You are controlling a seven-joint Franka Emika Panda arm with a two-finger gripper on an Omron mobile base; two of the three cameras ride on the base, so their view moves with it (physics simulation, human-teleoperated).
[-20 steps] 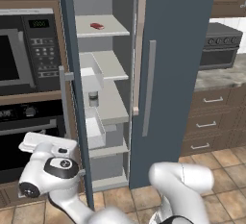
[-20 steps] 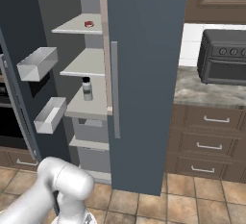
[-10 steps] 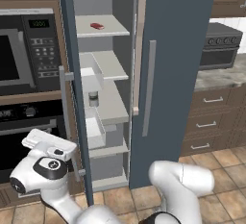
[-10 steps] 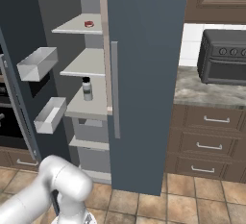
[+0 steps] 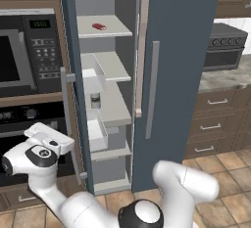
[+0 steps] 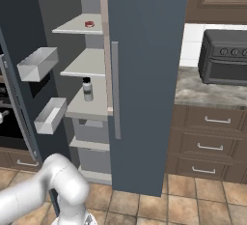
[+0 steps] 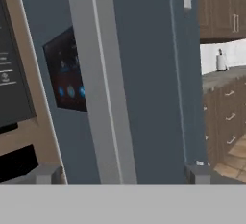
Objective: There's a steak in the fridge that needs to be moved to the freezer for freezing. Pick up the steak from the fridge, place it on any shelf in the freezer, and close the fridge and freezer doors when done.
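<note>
The top of the open door (image 5: 68, 75) runs off the upper edge in my left base view, and in my hand view its grey handle (image 7: 98, 83) is cut at the top. The steak (image 5: 99, 26) on the upper shelf is too small to show its marbling. A small dark-capped bottle (image 6: 87, 89) on a lower shelf is too blurred to read. My fingertips (image 7: 48, 174) show only as grey stubs

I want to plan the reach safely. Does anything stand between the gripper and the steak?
Yes. The open left door stands between them: the gripper faces its outer side, by the handle, while the steak lies on the top shelf inside.
</note>
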